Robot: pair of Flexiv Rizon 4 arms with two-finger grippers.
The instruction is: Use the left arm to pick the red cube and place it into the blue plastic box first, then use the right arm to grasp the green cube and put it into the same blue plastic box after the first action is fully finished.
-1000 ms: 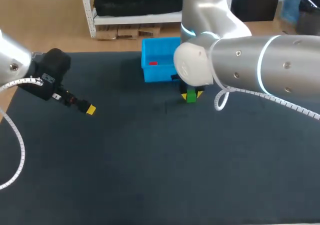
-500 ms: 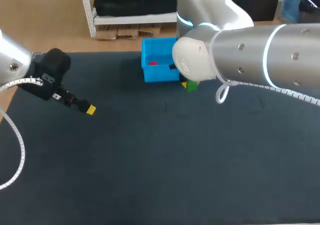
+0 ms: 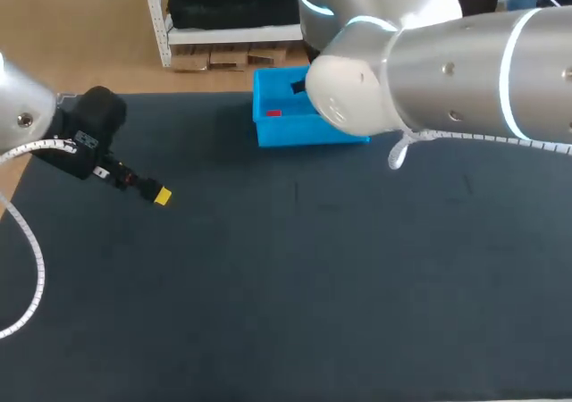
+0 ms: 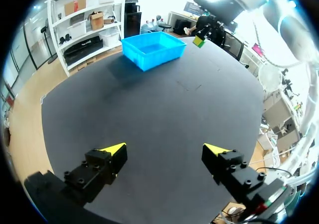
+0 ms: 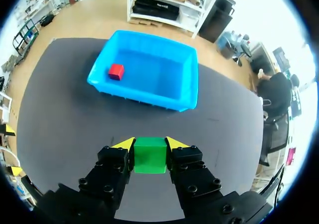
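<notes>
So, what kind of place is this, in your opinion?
Probably a robotics lab test bench. A left arm and a right arm are set at a dark table, with a blue plastic box, a red cube inside it, and a green cube in the right arm's jaws.

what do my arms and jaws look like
Both arms are thick silver-grey tubes: the right arm bears glowing pale-blue rings, the left arm a white coiled cable. The jaws are black bolted blocks with bright yellow tips.
</notes>
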